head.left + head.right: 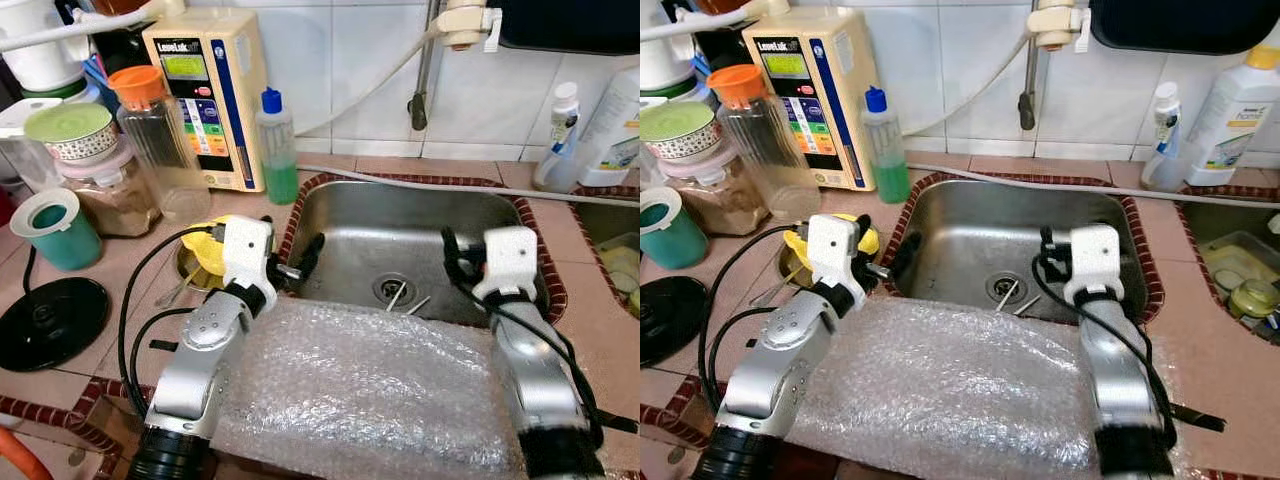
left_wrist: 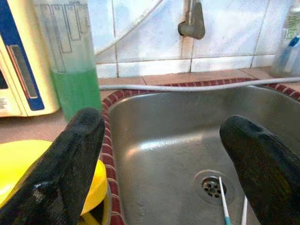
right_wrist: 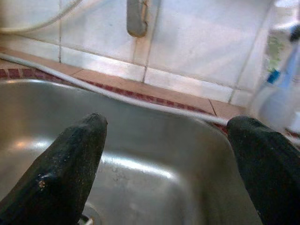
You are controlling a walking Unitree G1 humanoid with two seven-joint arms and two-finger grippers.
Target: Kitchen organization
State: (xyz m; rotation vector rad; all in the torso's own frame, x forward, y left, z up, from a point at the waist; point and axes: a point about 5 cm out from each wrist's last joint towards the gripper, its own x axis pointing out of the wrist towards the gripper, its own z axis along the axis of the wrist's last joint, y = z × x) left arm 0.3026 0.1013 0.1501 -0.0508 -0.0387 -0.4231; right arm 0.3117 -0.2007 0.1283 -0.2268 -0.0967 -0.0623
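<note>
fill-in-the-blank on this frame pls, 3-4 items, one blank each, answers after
1. Both grippers, left and right, hang over the steel ____.
2. The bottle beside the cream water machine holds ____ liquid.
3. The sheet of ____ wrap lies under the robot's forearms at the counter's front edge.
4. The clear jar has an ____ lid.

Missing words: sink; green; bubble; orange

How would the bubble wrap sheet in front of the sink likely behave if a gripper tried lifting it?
The bubble wrap looks thin and crinkled, so probably floppy and very light. It drapes over the sink edge, so it may sag or slide when pulled.
</note>
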